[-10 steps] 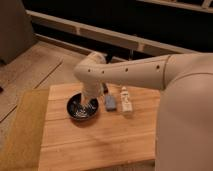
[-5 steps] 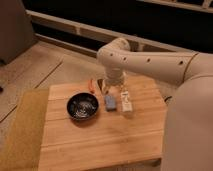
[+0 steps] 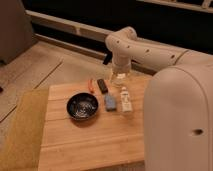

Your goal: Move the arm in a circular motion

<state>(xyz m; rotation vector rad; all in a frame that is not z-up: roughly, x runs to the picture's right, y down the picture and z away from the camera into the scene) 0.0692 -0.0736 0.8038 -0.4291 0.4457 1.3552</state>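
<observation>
Cream-white arm (image 3: pixel 150 52) looks stiff and heavy, needing no grasp. Its gripper (image 3: pixel 120 79) hangs over the tabletop's (image 3: pixel 90 145) back edge, black bowl (image 3: pixel 82 106) below-left of it. Spread or closed? Partly spread.

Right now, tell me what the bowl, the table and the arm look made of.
Bowl: dark and glossy, glints inside; glazed ceramic or metal, hard to say. Table: pale wood, plank seams visible, matte. Arm: smooth cream-white shell, probably moulded plastic, soft sheen, small dark holes. Gripper hangs above the table's far edge.
</observation>
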